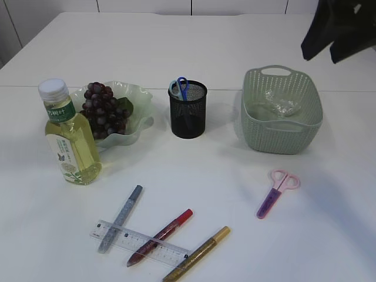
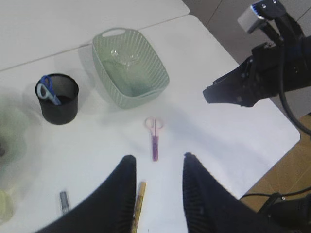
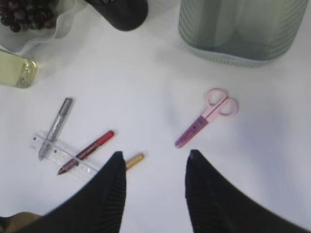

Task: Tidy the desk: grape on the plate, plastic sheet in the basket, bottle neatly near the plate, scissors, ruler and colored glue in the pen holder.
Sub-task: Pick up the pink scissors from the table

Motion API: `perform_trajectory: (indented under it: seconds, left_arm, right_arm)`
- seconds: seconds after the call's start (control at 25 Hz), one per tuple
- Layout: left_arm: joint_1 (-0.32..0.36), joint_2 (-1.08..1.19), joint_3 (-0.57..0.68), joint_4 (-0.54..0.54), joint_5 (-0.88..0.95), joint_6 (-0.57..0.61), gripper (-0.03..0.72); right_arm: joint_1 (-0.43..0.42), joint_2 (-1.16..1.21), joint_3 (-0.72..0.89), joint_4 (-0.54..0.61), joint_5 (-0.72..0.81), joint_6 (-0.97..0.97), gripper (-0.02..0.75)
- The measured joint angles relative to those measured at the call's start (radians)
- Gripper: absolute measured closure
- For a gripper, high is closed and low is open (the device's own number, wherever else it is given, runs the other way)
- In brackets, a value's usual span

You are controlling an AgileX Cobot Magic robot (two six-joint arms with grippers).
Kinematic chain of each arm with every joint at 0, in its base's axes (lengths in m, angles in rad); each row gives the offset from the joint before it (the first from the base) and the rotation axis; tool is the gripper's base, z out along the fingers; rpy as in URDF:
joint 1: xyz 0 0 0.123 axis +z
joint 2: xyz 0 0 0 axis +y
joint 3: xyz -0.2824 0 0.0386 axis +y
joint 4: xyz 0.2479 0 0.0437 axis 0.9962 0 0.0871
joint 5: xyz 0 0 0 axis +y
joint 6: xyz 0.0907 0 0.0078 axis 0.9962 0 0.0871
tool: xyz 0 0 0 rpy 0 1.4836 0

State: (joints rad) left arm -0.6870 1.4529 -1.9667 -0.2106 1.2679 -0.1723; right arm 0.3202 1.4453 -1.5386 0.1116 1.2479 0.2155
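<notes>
Right gripper [image 3: 154, 167] up above the white table [image 1: 235, 194], black ribbed fingers [image 3: 109, 194] parted, nothing between them; pink scissors [image 3: 206, 118] just beyond the fingertips, flat on the table, purple blade cover pointing toward the camera. Left gripper [image 2: 158, 167] likewise raised, fingers [image 2: 201, 199] apart and empty, over the same pink scissors [image 2: 154, 137].

Farther out in the exterior view: pink scissors [image 1: 277, 192] alone on the right, in front of the pale green basket [image 1: 282, 138]. Inside the basket, a crumpled clear plastic sheet [image 1: 281, 106]. Black mesh pen holder [image 1: 188, 110] in the middle, blue-handled scissors [image 1: 180, 88] standing in it. To the left, a frosted wavy plate [image 1: 138, 117] holding a dark purple grape bunch [image 1: 104, 108] with a green leaf. Bottle [image 1: 67, 135] upright just in front of the plate's left edge, yellowish liquid, white cap, green label.

Near the front edge, a clear ruler [image 1: 141, 242] lying flat, crossed by a silver glue pen [image 1: 120, 218] and a red glue pen [image 1: 160, 237]; gold glue pen [image 1: 197, 254] at the ruler's right end, tilted.

Table plain white, a seam running across behind the plate and basket; white panelled wall beyond. Dark arm part [image 1: 341, 29] at the upper right corner. Brown floor past the table edge in the left wrist view
</notes>
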Motion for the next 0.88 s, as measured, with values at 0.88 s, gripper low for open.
perform_trajectory:
  seconds: [0.88]
  left_arm:
    - [-0.001, -0.258, 0.353, -0.079, 0.000, 0.052, 0.445]
  right_arm:
    - [0.000, -0.034, 0.124, -0.163, 0.003, 0.400, 0.405]
